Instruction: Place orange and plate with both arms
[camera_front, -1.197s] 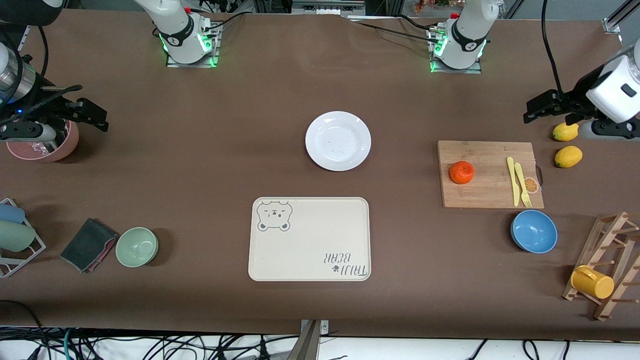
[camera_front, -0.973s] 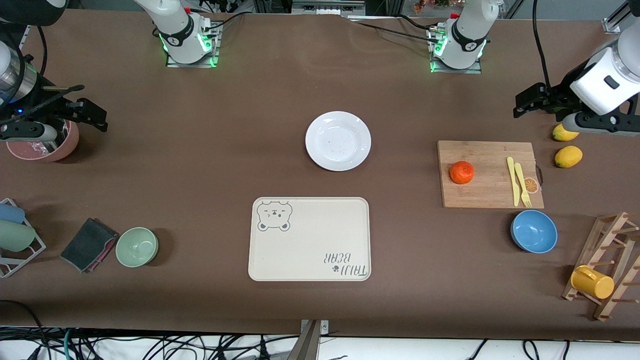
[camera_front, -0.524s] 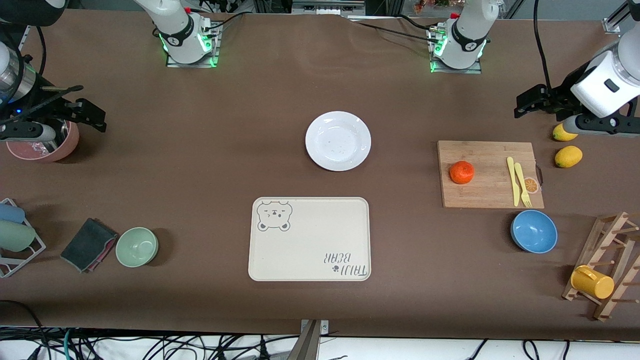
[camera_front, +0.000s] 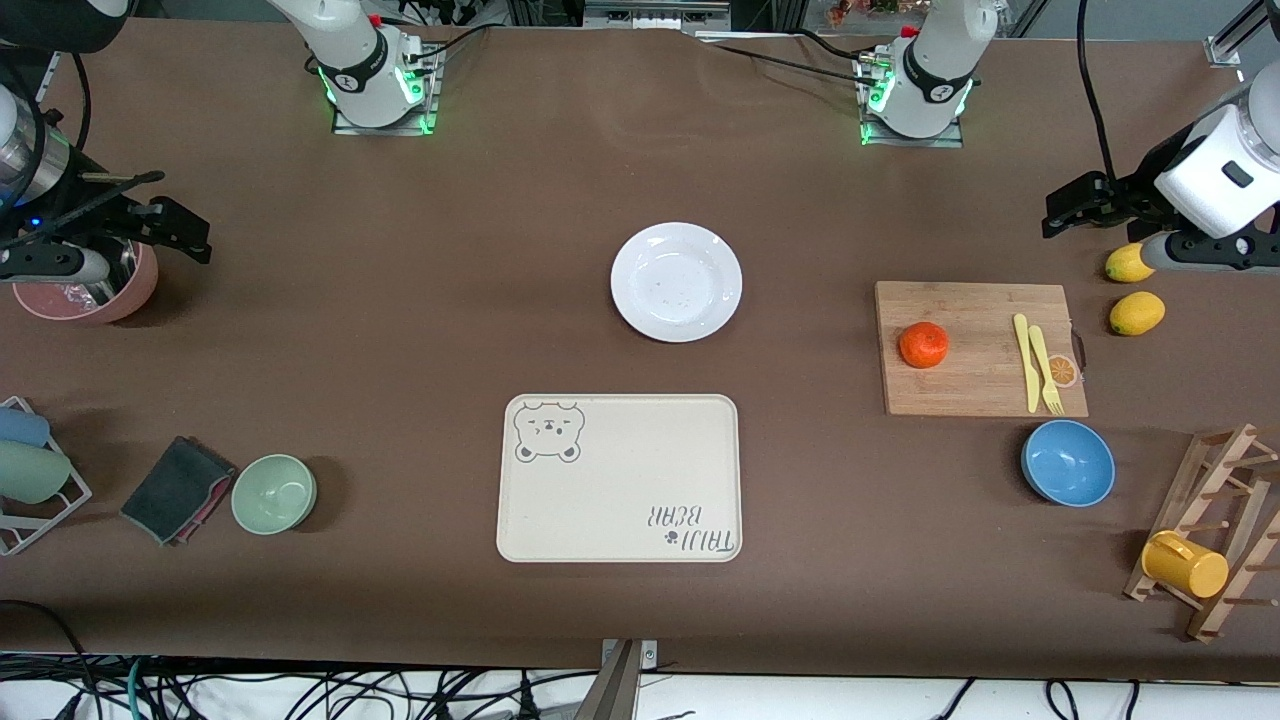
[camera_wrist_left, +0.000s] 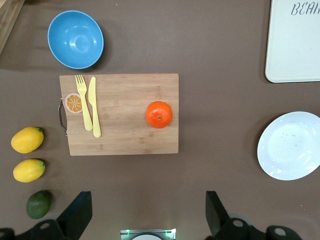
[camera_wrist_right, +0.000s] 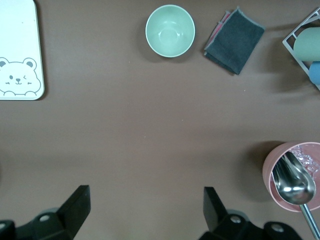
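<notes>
Both grippers are wide open with nothing in them. Left gripper (camera_front: 1075, 205) hangs up in the air over the left arm's end of the table, close to the two lemons (camera_front: 1136, 313); in its wrist view the black fingers (camera_wrist_left: 76, 214) are spread far apart over bare tabletop. Right gripper (camera_front: 170, 228) is way over at the right arm's end, hovering beside a pink bowl (camera_front: 85, 285) that has a metal spoon (camera_wrist_right: 294, 183) in it. Its fingers (camera_wrist_right: 75, 205) are spread just as wide.

Orange (camera_front: 923, 344) is sitting on a wooden cutting board (camera_front: 975, 390), at the end of the board toward the middle of the table. A yellow knife and fork (camera_front: 1037, 362) lie at the board's other end, next to a printed orange-slice picture (camera_front: 1062, 371). The white plate (camera_front: 676, 281) is on the table around the middle, well apart from the orange and from both grippers.

A beige bear-print tray (camera_front: 619, 478) lies nearer to the front camera than the plate. Blue bowl (camera_front: 1068, 463) is just nearer the camera than the board. There's also a green bowl (camera_front: 274, 493) and a folded dark cloth (camera_front: 177, 489) toward the right arm's end.
</notes>
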